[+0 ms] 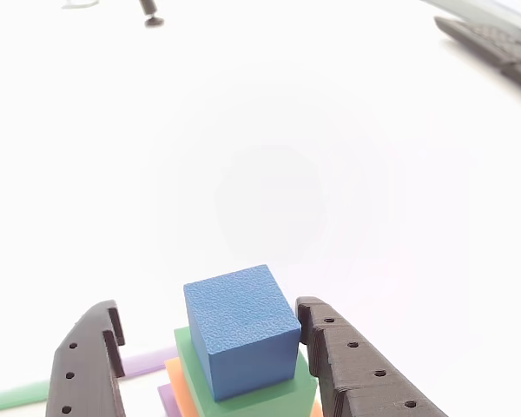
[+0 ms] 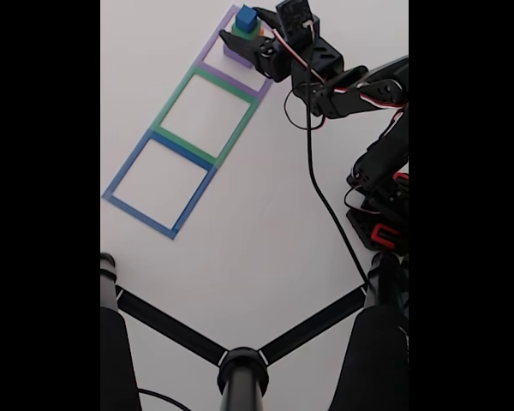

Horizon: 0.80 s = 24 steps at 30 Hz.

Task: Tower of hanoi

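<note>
While the pincer (image 1: 213, 365) hangs spread wide, its two dark fingers (image 1: 356, 365) stand one on each side of the blue cube (image 1: 241, 330), with a gap showing on the left side, so it grips nothing. That cube is matte and grainy, the smallest piece, and it sits on top of the tower of hanoi (image 2: 244, 26). Under it comes a green block (image 1: 243, 395), wider than the cube, then an orange block (image 1: 178, 382) peeking out at the left, then a sliver of the purple block (image 1: 167, 398) at the very bottom of the other view. The pieces look squarely stacked, though the lower ones are mostly hidden by the ones above.

From the fixed view the tower stands inside the purple taped square (image 2: 240, 60), the one nearest the top edge of the tabletop (image 2: 265, 214). Next along, running down and to the left, lies the green taped square (image 2: 206, 107), and then the blue taped square (image 2: 160, 184), each sharing a side with its neighbour. Both of those outlines enclose bare white surface.

Beyond the cube in the other view the white surface stretches away open, with a keyboard (image 1: 495, 48) at the far right corner and a small dark foot (image 1: 152, 16) near the far edge. In the fixed view the arm (image 2: 360, 94) reaches in from the right side, a black cable (image 2: 321, 188) trails down from it across the table, and a black tripod (image 2: 240, 368) spreads its legs along the bottom edge.
</note>
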Available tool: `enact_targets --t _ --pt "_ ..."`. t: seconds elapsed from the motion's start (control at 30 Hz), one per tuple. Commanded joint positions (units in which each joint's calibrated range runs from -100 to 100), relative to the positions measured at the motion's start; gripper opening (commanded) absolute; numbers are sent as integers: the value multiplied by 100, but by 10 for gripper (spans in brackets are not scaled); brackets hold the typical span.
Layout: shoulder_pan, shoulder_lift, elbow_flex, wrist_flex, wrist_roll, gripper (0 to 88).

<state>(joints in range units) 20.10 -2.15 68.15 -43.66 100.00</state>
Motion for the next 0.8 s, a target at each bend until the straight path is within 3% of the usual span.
enact_targets --t 0.0,0.4,0.77 --pt "-115 -65 -249 -146 0 147" --pt "-146 -73 -259 -171 0 33" --pt "-245 -746 -259 469 0 19"
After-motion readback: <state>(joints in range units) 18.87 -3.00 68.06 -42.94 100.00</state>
